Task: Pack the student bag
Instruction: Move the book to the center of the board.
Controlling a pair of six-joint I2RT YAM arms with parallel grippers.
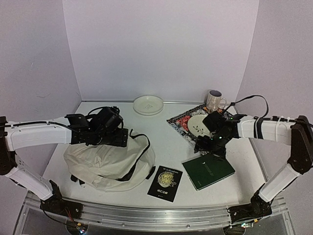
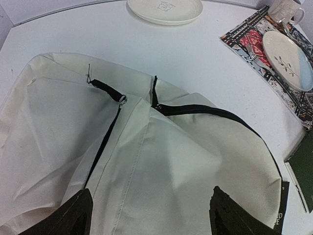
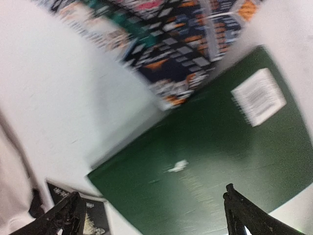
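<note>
My left gripper (image 1: 120, 139) (image 2: 151, 192) hangs over the cream fabric backpack (image 1: 108, 164) (image 2: 161, 147), fingers spread apart with nothing between them but the cloth below (I cannot tell if they touch it). The backpack lies slumped at about 8 o'clock on the white table (image 1: 166, 142). In the top view its long axis runs from 9 o'clock to 3 o'clock. A black strap loops round its 3 o'clock end and black strap ends poke out along its 6 o'clock edge. Which end is its top I cannot tell. From my left wrist, two black zipper lines cross the fabric and a small metal zipper pull (image 2: 122, 99) sits at 11 o'clock.

At 12 o'clock on the table is a round cream plate (image 1: 148, 104) (image 2: 165, 9) with a small emblem at its centre, too small to read. At 6 o'clock lies a black paperback book (image 1: 165, 183) with a gold disc. Its top line appears to read "W.S.Maugham".

My right gripper (image 1: 211, 147) (image 3: 152, 193) is wide apart, empty, above a dark green hardcover book (image 1: 209, 171) (image 3: 210, 161) at 4 o'clock. The book's white label (image 3: 258, 96) is blurred.

At 2 o'clock, a patterned cloth placemat (image 1: 182, 122) (image 2: 244, 36) carries a pale plate with a leaf sprig (image 1: 198, 125) (image 2: 286, 58). A white ceramic mug (image 1: 214, 100) (image 2: 286, 10) stands at its far corner.
</note>
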